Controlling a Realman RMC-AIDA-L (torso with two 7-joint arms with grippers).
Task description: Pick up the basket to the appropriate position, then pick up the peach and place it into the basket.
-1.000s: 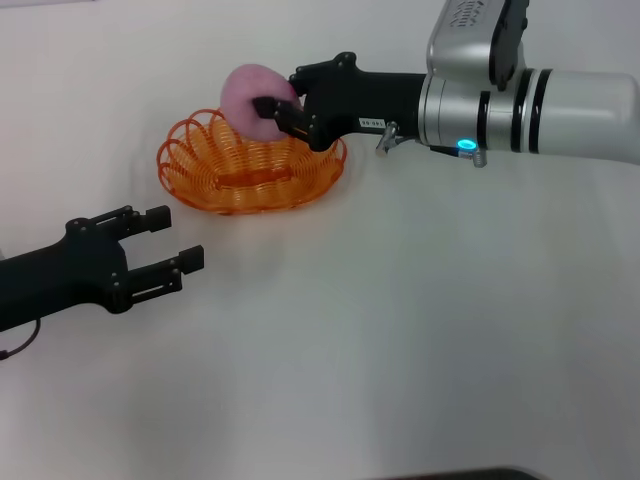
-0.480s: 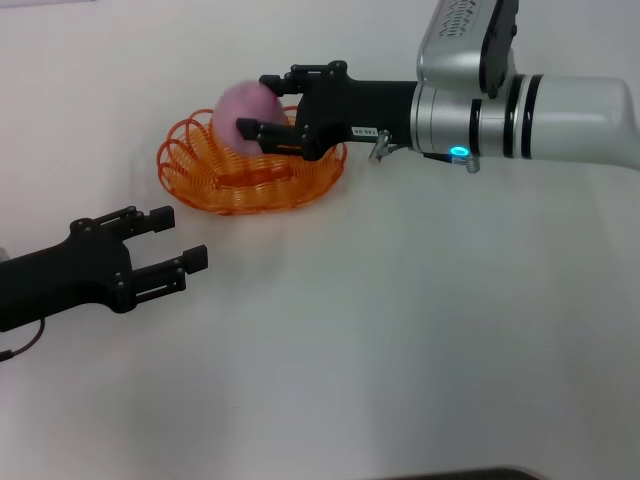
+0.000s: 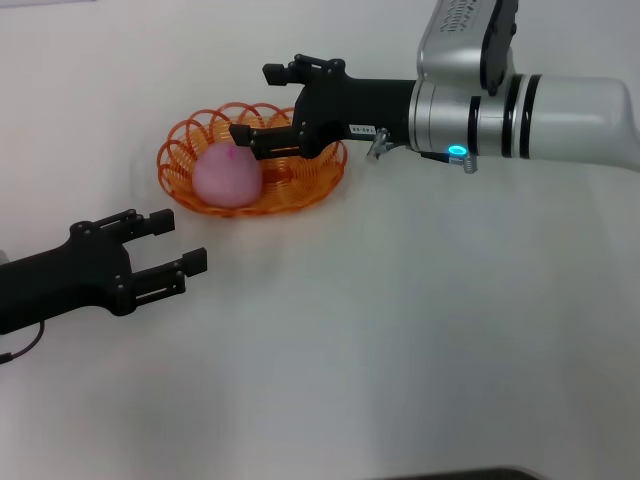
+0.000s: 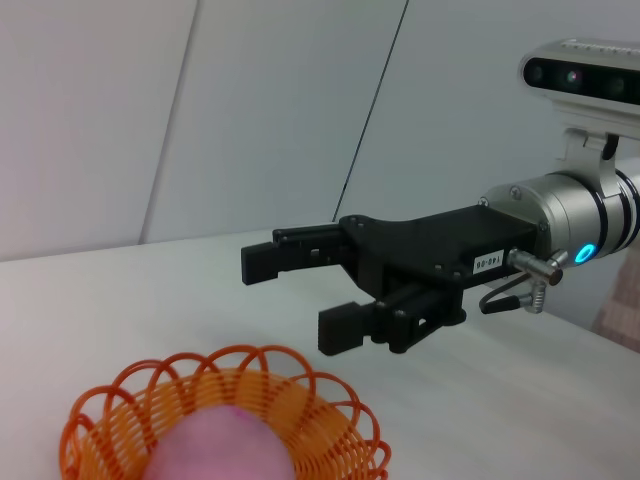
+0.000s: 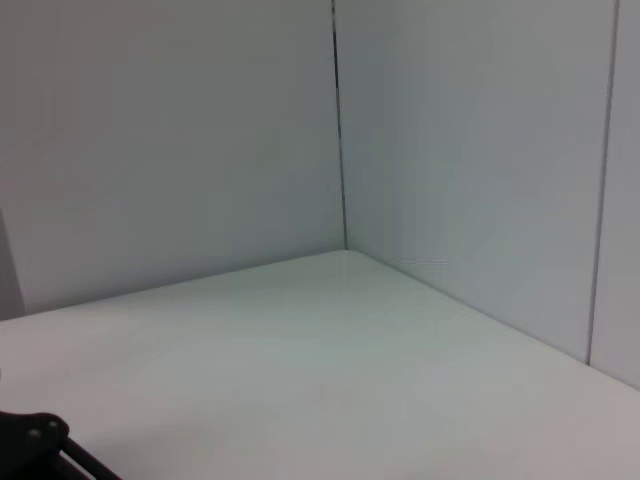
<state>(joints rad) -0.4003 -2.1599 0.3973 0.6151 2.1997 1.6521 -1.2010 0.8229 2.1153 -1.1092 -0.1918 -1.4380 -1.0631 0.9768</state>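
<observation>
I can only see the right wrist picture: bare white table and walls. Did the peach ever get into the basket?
Observer: Yes. In the head view the peach lies inside the basket, toward its left part.
Operator: Is the claw holding it?
Observer: No. The right gripper is open above the basket's right half, with nothing between its fingers.
Operator: And the other arm?
Observer: The left gripper is open over the table, nearer the robot than the basket, touching nothing.

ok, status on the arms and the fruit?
Right end effector open above orange wire basket. Pink round peach inside. Left end effector open, idle nearby.
</observation>
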